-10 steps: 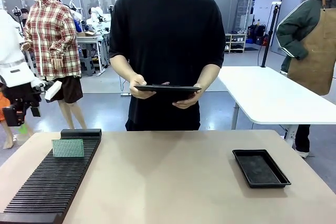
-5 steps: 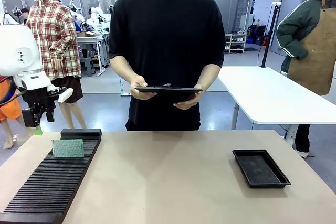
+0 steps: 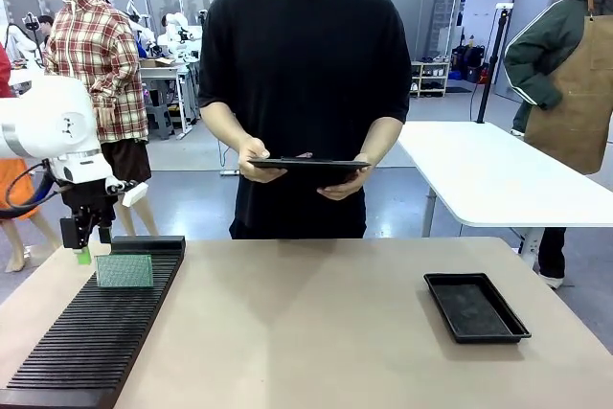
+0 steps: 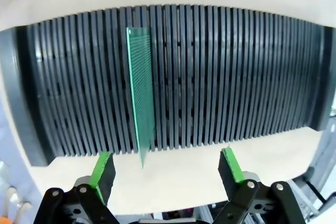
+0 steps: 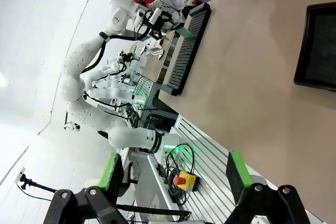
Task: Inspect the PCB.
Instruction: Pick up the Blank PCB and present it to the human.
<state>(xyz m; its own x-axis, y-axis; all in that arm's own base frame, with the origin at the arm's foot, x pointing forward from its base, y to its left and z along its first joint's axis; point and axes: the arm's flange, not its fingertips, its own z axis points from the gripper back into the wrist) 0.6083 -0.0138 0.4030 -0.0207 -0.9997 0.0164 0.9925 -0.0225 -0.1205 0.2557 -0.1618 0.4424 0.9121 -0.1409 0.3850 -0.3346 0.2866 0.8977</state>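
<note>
Progress is close to nil, by my reading. Nearest you, the black slotted rack (image 3: 91, 342) runs front to back on the desk (image 3: 306, 332), with the black tray (image 3: 476, 306) to its right. The PCB (image 3: 124, 271) stands on edge in a far slot, untouched. Your left tool (image 3: 88, 248) hovers just beside its left end, fingers spread, gripping nothing. The right tool (image 5: 173, 174) is spread too, well away. Beyond, the person holds a dark clipboard (image 3: 308, 168). You have grasping, lifting and presenting left to do.

PCB (image 3: 124, 270) lower edge is hidden in slotted rack (image 3: 96, 332); rack is cut by front view's bottom edge; black tray (image 5: 320, 45) is clipped at right wrist view's edge.
</note>
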